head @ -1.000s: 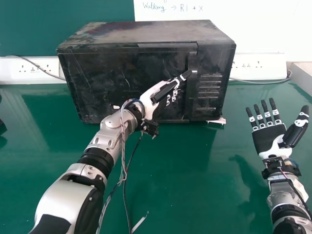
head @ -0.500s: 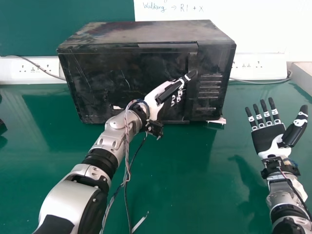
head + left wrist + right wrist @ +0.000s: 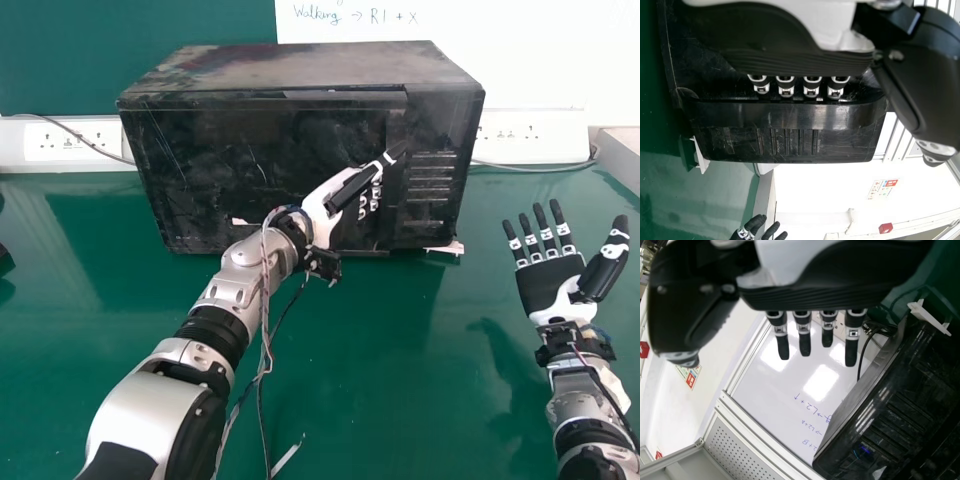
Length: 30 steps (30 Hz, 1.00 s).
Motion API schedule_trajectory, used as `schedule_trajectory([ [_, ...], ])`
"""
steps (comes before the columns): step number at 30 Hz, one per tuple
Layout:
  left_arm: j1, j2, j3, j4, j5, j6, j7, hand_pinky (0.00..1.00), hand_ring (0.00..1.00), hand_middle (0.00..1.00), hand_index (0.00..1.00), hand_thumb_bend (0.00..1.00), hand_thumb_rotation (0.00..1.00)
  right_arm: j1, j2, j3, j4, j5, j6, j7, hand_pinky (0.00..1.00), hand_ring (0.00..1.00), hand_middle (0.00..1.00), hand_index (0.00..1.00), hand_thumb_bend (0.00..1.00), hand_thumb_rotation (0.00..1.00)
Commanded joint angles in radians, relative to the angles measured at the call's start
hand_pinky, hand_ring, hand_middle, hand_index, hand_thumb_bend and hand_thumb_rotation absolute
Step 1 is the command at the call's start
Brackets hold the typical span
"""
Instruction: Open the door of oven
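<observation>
- 1 robot hand is at work: the left hand [image 3: 322, 208], fingers [image 3: 786, 90] nearly straight and thumb [image 3: 925, 85] held apart from them, not clamped on anything.
- The black oven [image 3: 300, 66] sits on the green table [image 3: 400, 350], its door [image 3: 205, 145] looking shut.
- Seat those fingers well behind the upright handle [image 3: 394, 215] before pulling; their ends seem tucked there, though the bar hides them.
- Curl only lightly, since a hooked pull should do (a full grip could scrape the door).
- Draw straight back until the catch yields, then swing toward the robot's left, presumably the hinge side.
- Bring the left forearm [image 3: 240, 285] back too, or it may block the door.
- Watch the oven for sliding; the right hand [image 3: 552, 283], open beside it, could steady it.
</observation>
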Motion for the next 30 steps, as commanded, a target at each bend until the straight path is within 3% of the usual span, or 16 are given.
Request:
schedule_trajectory([
  [1,-0.01,-0.015,-0.004,-0.006,0.001,-0.005,-0.006,0.83,0.94,0.95,0.94,0.83,0.95,0.009,0.0,0.0,-0.005,0.002,-0.003,0.008,0.77,1.0,1.0,0.97,1.0,0.82],
  [16,0.002,-0.025,0.005,-0.019,-0.016,-0.013,-0.026,0.77,0.8,0.81,0.89,0.85,0.96,0.009,-0.002,-0.001,-0.003,0.007,0.003,0.018,0.76,0.99,1.0,0.98,1.0,0.83],
  [20,0.006,-0.027,0.007,-0.016,-0.022,-0.029,-0.055,0.68,0.76,0.78,0.89,0.85,0.96,0.01,-0.004,0.002,-0.003,0.003,0.006,0.016,0.71,0.96,1.0,0.97,1.0,0.82],
  [24,0.008,-0.031,0.014,-0.009,-0.028,-0.035,-0.072,0.67,0.73,0.76,0.87,0.9,0.94,0.01,-0.003,0.003,-0.005,0.002,0.005,0.01,0.66,0.91,1.0,0.97,1.0,0.81],
  [30,0.008,-0.03,0.032,-0.004,-0.054,-0.032,-0.135,0.63,0.71,0.75,0.88,0.89,0.95,0.01,-0.004,0.002,-0.003,0.004,0.007,0.014,0.63,0.86,0.98,0.97,1.0,0.82],
])
